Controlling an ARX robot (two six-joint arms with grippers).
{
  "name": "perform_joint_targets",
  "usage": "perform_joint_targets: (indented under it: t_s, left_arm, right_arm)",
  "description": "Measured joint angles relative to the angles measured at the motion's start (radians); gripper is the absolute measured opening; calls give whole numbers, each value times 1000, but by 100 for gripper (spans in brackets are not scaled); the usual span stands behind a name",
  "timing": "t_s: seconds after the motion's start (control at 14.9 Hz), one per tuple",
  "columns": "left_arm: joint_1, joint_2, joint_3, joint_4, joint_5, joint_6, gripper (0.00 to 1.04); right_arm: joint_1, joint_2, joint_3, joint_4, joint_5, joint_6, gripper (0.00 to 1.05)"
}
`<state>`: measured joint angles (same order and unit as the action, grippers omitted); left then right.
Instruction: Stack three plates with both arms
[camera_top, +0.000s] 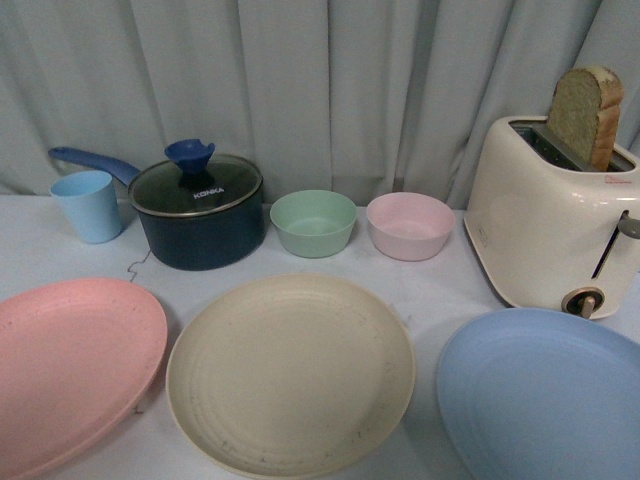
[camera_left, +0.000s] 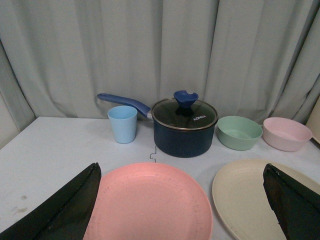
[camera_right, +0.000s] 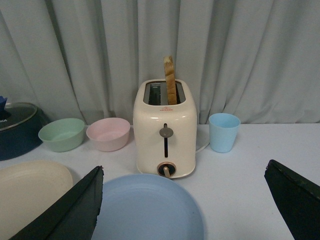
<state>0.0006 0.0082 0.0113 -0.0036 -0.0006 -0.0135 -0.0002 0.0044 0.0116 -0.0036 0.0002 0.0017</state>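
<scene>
Three plates lie side by side on the white table. The pink plate (camera_top: 65, 365) is at the left, the cream plate (camera_top: 290, 370) in the middle, the light blue plate (camera_top: 545, 395) at the right. Neither arm shows in the front view. My left gripper (camera_left: 182, 200) is open and empty, held back over the near side of the pink plate (camera_left: 150, 205), with the cream plate (camera_left: 245, 197) beside it. My right gripper (camera_right: 185, 205) is open and empty over the near side of the light blue plate (camera_right: 147, 210); the cream plate's edge (camera_right: 30, 195) shows beside it.
Behind the plates stand a light blue cup (camera_top: 88, 205), a dark blue lidded saucepan (camera_top: 198, 208), a green bowl (camera_top: 313, 222), a pink bowl (camera_top: 410, 225) and a cream toaster (camera_top: 555, 225) holding a bread slice. A second blue cup (camera_right: 224, 131) stands beyond the toaster. A curtain hangs behind.
</scene>
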Motion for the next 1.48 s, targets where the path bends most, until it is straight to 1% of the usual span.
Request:
perform_joint_targets:
  t_s: [1.48]
  left_arm:
    - [0, 0, 0, 0, 0, 0, 98]
  right_arm:
    - [0, 0, 0, 0, 0, 0, 98]
